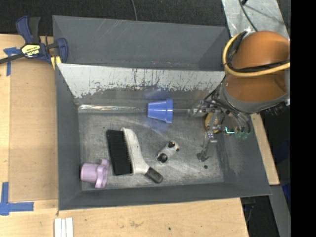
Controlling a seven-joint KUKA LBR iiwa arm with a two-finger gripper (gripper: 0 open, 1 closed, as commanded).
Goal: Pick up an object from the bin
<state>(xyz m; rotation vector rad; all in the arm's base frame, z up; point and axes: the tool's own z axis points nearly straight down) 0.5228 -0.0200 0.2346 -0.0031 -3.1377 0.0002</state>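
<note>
Gripper (203, 155) low at right of bin (148, 43), over bare floor; spread or pressed, cannot tell. Nearest thing: small black-white piece (168, 152), centre floor. Best bet: centre over piece, descend straight, clear of brush (120, 152).

Orange cover (259, 65), cables (228, 53), metal gripper (203, 156)

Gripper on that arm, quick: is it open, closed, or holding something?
Gripper: cannot be told whether open or closed; it is low at the right of the bin.
</note>
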